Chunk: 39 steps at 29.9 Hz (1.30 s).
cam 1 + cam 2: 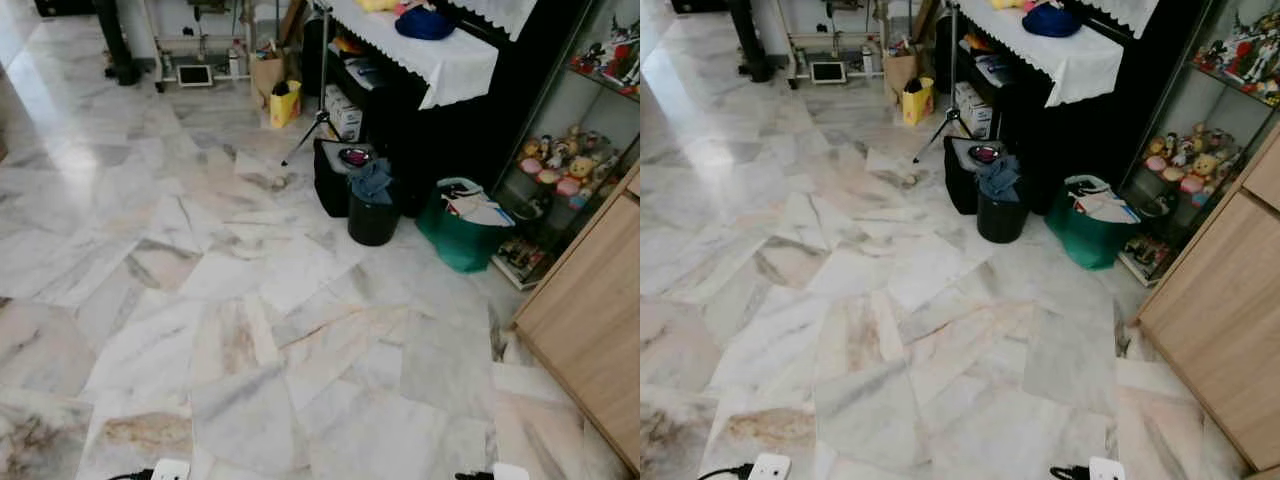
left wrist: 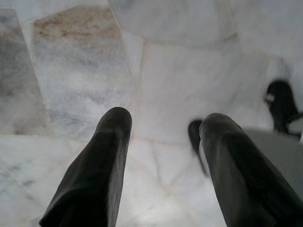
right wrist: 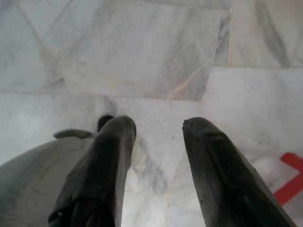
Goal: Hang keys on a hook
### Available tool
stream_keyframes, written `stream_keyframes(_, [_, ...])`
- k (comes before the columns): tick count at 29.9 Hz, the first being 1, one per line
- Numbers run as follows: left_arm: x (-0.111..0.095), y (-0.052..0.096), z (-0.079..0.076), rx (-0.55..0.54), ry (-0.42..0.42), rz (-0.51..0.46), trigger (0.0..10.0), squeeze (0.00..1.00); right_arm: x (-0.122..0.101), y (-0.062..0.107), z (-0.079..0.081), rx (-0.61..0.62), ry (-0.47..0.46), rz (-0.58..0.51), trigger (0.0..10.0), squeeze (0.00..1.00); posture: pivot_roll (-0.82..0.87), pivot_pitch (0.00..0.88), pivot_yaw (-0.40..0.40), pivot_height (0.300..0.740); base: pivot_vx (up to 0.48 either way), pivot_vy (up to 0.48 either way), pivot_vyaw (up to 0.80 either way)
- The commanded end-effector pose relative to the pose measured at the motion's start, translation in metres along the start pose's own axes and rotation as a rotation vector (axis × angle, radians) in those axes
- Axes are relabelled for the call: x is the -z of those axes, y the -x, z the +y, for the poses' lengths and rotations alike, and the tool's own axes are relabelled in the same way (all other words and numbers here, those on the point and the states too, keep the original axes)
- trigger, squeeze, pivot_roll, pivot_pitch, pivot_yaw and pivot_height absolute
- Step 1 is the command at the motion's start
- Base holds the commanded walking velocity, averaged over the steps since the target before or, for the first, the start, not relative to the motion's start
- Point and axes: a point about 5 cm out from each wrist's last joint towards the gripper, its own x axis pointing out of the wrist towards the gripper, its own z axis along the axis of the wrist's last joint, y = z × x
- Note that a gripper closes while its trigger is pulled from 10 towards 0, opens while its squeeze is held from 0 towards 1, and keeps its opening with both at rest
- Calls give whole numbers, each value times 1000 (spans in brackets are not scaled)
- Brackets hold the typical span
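Note:
My left gripper (image 2: 163, 125) hangs over the marble floor (image 1: 250, 300), its two black fingers (image 2: 111, 142) spread apart with nothing between them. My right gripper (image 3: 158, 124) also points down at the floor, open and empty. Small white parts of both arms peek in at the lower edge of the eye views, the left arm (image 1: 170, 468) and the right arm (image 1: 510, 471). I can make out no keys or hook.
A wooden cabinet (image 1: 590, 320) stands at the right. Ahead are a green bag (image 1: 462, 228), a black bucket with blue cloth (image 1: 373, 205), a black bag (image 1: 330, 180), a tripod (image 1: 318, 90), a cloth-covered black table (image 1: 440, 60), a toy shelf (image 1: 565, 170) and a yellow bag (image 1: 285, 103).

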Motion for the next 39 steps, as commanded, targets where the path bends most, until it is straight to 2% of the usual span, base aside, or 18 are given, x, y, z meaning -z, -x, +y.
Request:
stream_keyframes(1, [6, 1, -4, 10, -20, 26, 10000, 0, 4, 2, -4, 12, -8, 9, 10000, 0, 49, 0, -21, 740, 0, 0, -756])
stream_keyframes(11, [10, 2, -6, 12, -19, 34, 10000, 0, 4, 2, -4, 6, -8, 8, 10000, 0, 63, 0, -18, 740, 0, 0, -754])
stream_keyframes(28, [27, 8, 5, -11, 14, 74, 10000, 0, 5, 2, -3, 10, -23, 5, 10000, 0, 67, 0, -26, 740, 0, 0, -754])
stream_keyframes(33, [34, 11, 14, -19, 20, 89, 10000, 0, 6, 2, -5, 17, -28, 6, 10000, 0, 61, 0, -22, 740, 0, 0, -750])
stream_keyframes(36, [37, 14, 25, -29, 20, 94, 10000, 0, 7, 2, -6, 24, -35, 6, 10000, 0, 58, 0, -20, 740, 0, 0, -754])
stream_keyframes(39, [38, 15, 26, -29, 20, 95, 10000, 0, 8, 3, -6, 25, -38, 10, 10000, 0, 60, 0, -21, 740, 0, 0, -752])
